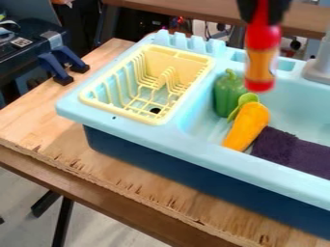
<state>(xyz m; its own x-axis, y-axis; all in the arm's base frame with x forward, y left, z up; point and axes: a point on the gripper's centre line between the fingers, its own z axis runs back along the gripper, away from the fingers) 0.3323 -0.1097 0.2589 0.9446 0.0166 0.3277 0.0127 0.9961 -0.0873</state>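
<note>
Camera view: gripper (263, 18) clamps a bottle

It is closed around the top of a red-and-orange bottle (261, 60), which hangs upright directly beneath it. Below the gripper in the view, a green pepper (226, 95), an orange carrot (248, 124) and a dark purple cloth (295, 153) lie in the toy sink (216, 159). Left of the gripper is a yellow dish rack (91, 100); farther below, the wooden worktop (45, 128).
</note>
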